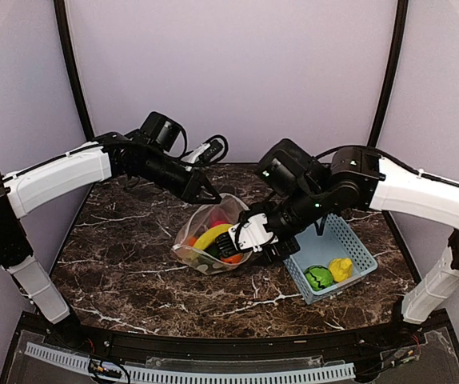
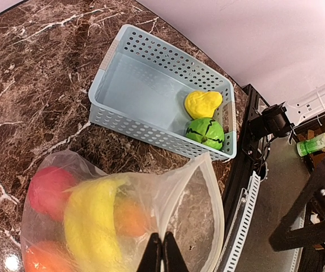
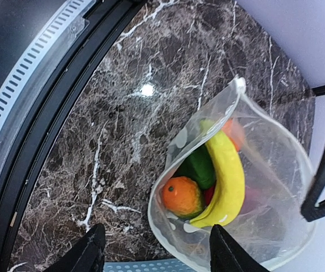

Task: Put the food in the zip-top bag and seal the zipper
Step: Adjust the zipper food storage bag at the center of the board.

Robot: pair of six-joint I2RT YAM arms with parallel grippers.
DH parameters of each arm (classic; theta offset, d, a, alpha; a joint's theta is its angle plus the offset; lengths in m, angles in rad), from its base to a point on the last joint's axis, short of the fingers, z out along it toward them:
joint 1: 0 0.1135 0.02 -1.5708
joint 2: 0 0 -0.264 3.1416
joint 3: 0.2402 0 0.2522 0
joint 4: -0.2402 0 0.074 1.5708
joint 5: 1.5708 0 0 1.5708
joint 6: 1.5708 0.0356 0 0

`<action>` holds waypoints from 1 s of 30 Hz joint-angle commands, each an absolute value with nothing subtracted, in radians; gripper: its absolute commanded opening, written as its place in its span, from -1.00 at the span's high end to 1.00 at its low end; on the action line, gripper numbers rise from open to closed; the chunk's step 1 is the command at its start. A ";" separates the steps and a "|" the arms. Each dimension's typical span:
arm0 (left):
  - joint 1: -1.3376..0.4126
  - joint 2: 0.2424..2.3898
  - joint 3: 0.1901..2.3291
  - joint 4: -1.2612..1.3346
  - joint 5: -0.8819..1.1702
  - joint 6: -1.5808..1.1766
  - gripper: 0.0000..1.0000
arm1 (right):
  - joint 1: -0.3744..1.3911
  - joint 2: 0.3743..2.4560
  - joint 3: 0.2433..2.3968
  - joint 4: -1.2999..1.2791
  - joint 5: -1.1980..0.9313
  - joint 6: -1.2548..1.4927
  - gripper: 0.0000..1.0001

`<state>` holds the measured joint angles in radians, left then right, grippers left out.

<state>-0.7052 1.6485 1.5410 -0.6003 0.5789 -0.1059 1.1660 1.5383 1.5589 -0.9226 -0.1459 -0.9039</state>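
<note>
The clear zip-top bag (image 1: 213,232) stands open on the marble table, holding a yellow banana (image 1: 212,237), an orange ball (image 3: 182,196), a green piece (image 3: 199,167) and red pieces. My left gripper (image 1: 213,195) is shut on the bag's far rim (image 2: 168,226) and holds it up. My right gripper (image 1: 271,244) is open and empty, just right of the bag's mouth (image 3: 168,226), which faces it. The white zipper strip (image 3: 230,105) runs along the mouth edge and is unsealed. A yellow piece (image 1: 341,268) and a green round piece (image 1: 319,278) lie in the blue basket.
The light-blue slotted basket (image 1: 349,240) stands right of the bag, close under my right arm; it also shows in the left wrist view (image 2: 151,73). The table's front edge (image 1: 213,336) has a black rail and a white slotted strip.
</note>
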 commanded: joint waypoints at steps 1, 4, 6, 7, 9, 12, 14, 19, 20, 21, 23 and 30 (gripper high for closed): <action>-0.710 1.658 1.583 -0.632 0.587 -0.118 0.99 | 1.166 1.568 1.502 -0.937 -0.101 -0.912 -0.17; -0.710 1.662 1.585 -0.639 0.592 -0.119 0.99 | 1.165 1.587 1.477 -0.919 -0.066 -0.920 -0.10; -0.710 1.664 1.585 -0.638 0.592 -0.119 0.99 | 1.166 1.606 1.471 -0.912 -0.047 -0.923 -0.08; -0.710 1.664 1.585 -0.638 0.593 -0.119 0.99 | 1.167 1.617 1.468 -0.903 -0.033 -0.925 -0.08; -0.710 1.665 1.586 -0.637 0.595 -0.117 0.99 | 1.166 1.638 1.458 -0.878 0.010 -0.930 -0.06; -0.710 1.663 1.587 -0.640 0.597 -0.111 0.99 | 1.166 1.677 1.446 -0.840 0.112 -0.940 0.15; -0.710 1.663 1.588 -0.643 0.599 -0.106 0.99 | 1.165 1.695 1.447 -0.826 0.151 -0.945 0.34; -0.710 1.673 1.603 -0.662 0.610 -0.094 0.99 | 1.167 1.671 1.434 -0.761 0.202 -0.988 0.79; -0.710 1.675 1.606 -0.665 0.611 -0.093 0.99 | 1.167 1.664 1.447 -0.764 0.200 -0.991 0.93; -0.710 1.677 1.611 -0.671 0.611 -0.089 0.99 | 1.167 1.659 1.469 -0.777 0.184 -0.990 1.00; -0.710 1.678 1.613 -0.674 0.610 -0.085 0.99 | 1.167 1.643 1.524 -0.813 0.126 -0.985 1.00; -0.710 1.682 1.612 -0.687 0.635 -0.073 0.99 | 1.167 1.613 1.617 -0.856 -0.039 -0.964 1.00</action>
<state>-0.7052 1.6764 1.5890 -0.6456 0.6037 -0.0963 1.1660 1.6512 1.5692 -0.8379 0.0528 -0.9821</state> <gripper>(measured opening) 0.011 0.004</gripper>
